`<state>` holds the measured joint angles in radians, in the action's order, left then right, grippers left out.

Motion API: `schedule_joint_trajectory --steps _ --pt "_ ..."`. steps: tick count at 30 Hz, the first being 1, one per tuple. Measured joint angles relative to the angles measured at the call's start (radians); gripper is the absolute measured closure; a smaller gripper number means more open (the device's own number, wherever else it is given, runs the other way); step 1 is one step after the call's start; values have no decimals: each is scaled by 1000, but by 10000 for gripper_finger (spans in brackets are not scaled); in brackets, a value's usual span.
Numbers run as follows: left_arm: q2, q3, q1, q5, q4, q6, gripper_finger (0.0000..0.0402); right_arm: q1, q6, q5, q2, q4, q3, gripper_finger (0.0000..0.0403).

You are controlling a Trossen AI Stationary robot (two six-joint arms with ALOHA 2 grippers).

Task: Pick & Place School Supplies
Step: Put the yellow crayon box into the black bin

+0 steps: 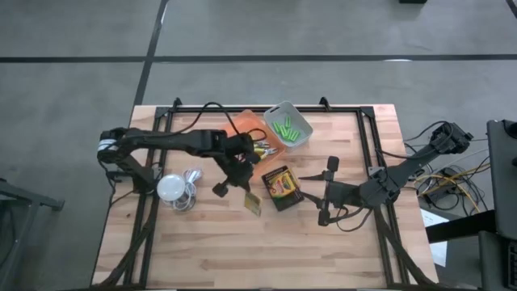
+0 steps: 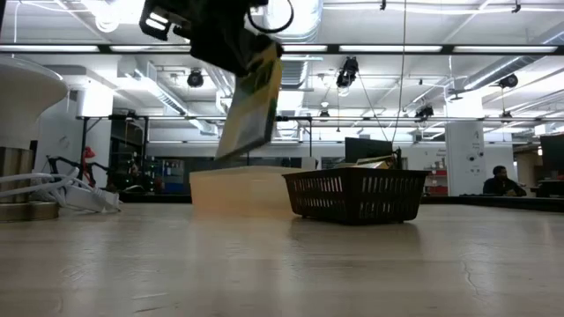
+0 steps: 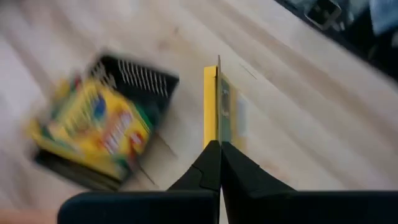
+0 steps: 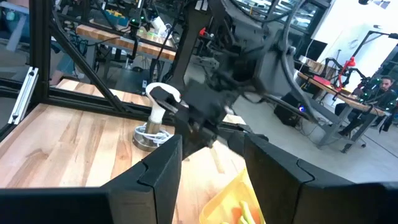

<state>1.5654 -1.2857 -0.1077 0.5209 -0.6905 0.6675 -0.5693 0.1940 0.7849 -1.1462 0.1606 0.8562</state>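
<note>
My left gripper (image 1: 242,179) hangs over the table's middle, shut on a flat yellow-and-green printed box (image 2: 254,101). That box shows edge-on in the left wrist view (image 3: 217,102). Just to its right a black mesh basket (image 1: 292,196) stands on the table, and a second printed box (image 1: 279,183) lies in it. My right gripper (image 1: 326,191) waits open and level to the right of the basket, with nothing between its fingers (image 4: 163,168). My left gripper pinches the flat box by its upper end (image 3: 214,138) between its two fingers, one on each broad face. The fingers slant down from the table's left. The box hangs tilted below them, its lower end (image 2: 240,145) clear of the table.
A grey bin (image 1: 300,143) with lime-green sticks (image 1: 286,128) and an orange bin (image 1: 247,121) stand at the far middle. A white round thing with coiled cable (image 1: 172,188) lies at the left. Black frame rails (image 1: 367,137) cross the table.
</note>
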Motion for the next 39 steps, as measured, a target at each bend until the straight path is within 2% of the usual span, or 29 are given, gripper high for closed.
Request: schedule_joint_trajectory --steps 5,10,16,30,39 --pt "-1 -48 7 0 0 355 401 0 0 0 0 0 0 234" --pt "8 -98 7 -3 9 466 401 0 0 0 0 0 0 234" --pt "30 -126 2 -68 127 491 401 0 0 0 0 0 0 234" --pt "226 -265 -34 -97 108 504 400 0 0 0 0 0 0 234" --pt "276 -267 -56 -97 92 506 399 0 0 0 0 0 0 234"
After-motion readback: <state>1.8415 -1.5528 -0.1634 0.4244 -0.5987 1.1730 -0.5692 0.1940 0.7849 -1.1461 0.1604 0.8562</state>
